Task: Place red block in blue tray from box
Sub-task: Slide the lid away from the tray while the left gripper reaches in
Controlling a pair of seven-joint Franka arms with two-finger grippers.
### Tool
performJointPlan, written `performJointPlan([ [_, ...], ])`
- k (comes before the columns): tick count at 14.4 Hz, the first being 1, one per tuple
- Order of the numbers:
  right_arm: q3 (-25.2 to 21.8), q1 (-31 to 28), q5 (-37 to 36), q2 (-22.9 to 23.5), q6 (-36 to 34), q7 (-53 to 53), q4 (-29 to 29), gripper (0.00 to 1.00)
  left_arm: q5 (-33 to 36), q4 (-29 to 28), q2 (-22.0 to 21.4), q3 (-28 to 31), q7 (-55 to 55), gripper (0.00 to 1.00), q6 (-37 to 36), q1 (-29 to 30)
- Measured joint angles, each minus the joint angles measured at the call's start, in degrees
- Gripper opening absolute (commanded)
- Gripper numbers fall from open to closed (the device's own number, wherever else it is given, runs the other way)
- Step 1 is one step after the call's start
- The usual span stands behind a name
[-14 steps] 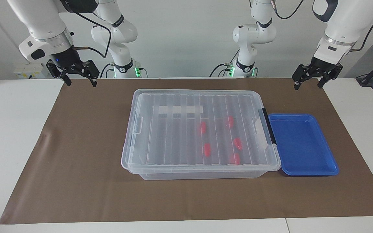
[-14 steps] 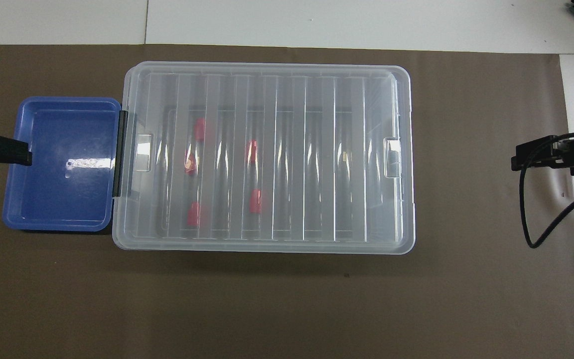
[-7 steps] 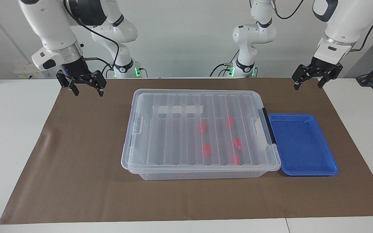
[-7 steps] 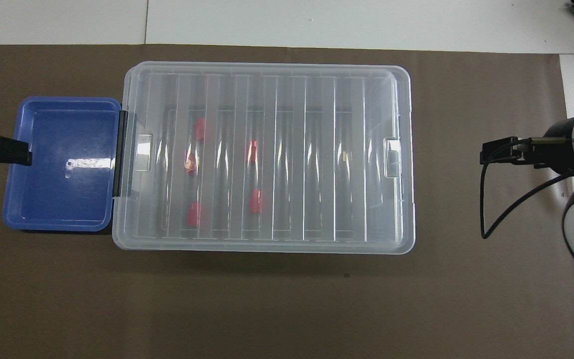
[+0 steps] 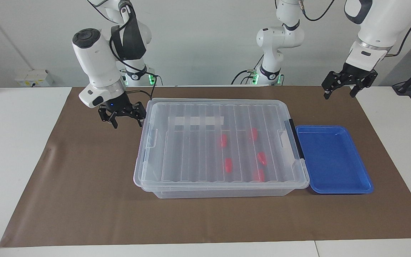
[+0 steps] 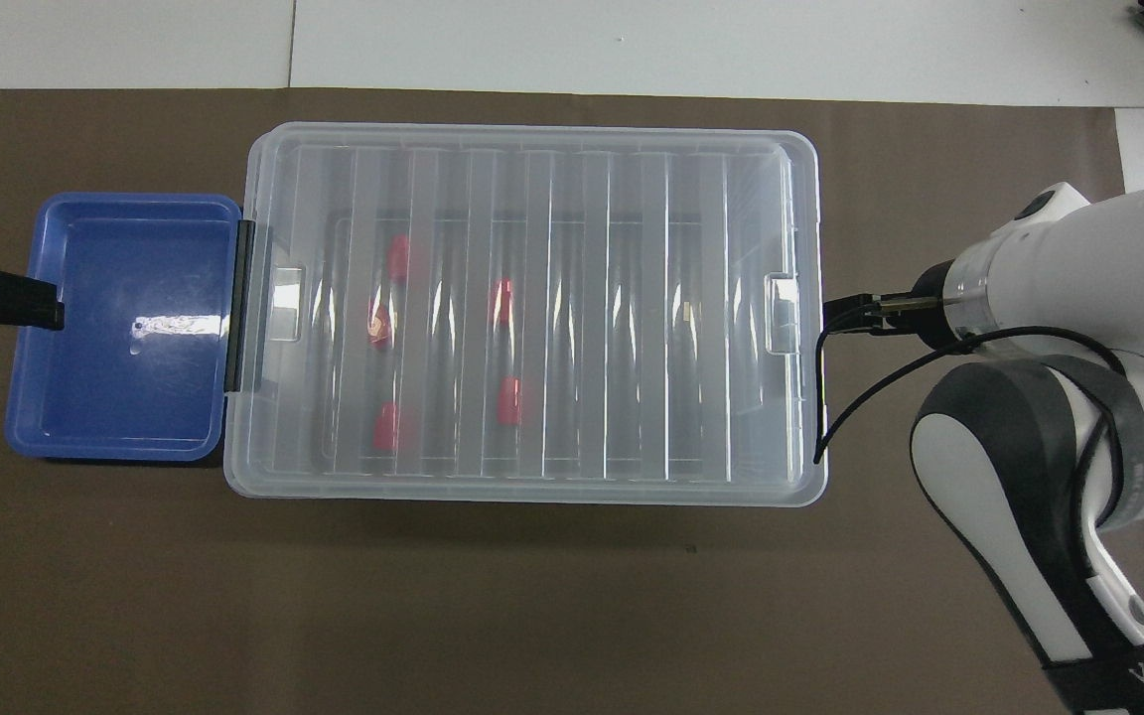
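The box (image 5: 219, 142) stands mid-table with its ribbed clear lid shut. Its black clip handle (image 5: 295, 139) is at the end toward the left arm. Several red blocks (image 5: 228, 165) lie inside, seen through the lid, also in the overhead view (image 6: 508, 399). The blue tray (image 5: 334, 159) sits empty against the handle end. My right gripper (image 5: 127, 125) is open and empty, low over the mat just beside the box's other end. My left gripper (image 5: 338, 95) is open and empty, raised over the mat at the tray's end of the table, waiting.
A brown mat (image 5: 84, 185) covers most of the white table. The right arm's cable (image 6: 820, 397) hangs over the box's end rim in the overhead view. The left gripper's tip (image 6: 6, 301) overlaps the tray's outer rim (image 6: 21, 328) there.
My right gripper has swung down and in from the table's end to just beside the box's end. The left arm, box, tray and blocks have not moved.
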Motion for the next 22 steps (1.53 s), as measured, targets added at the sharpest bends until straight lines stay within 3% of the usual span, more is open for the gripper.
performJointPlan([
  [10,-0.11,1.02,0.22,3.83,5.01,-1.41,-1.32,1.0,0.0,0.0,0.0,-0.28,0.0,1.0,0.0,-0.08],
  [17,-0.23,-3.56,-4.0,3.8,4.94,-2.13,-1.22,1.0,-0.13,0.0,-0.02,-0.79,-0.75,1.0,0.17,-0.24],
  [22,-0.26,-7.24,-5.22,3.66,3.55,-4.39,-0.9,1.0,-0.28,-0.08,-0.03,-1.48,-7.28,1.0,2.26,-3.26],
])
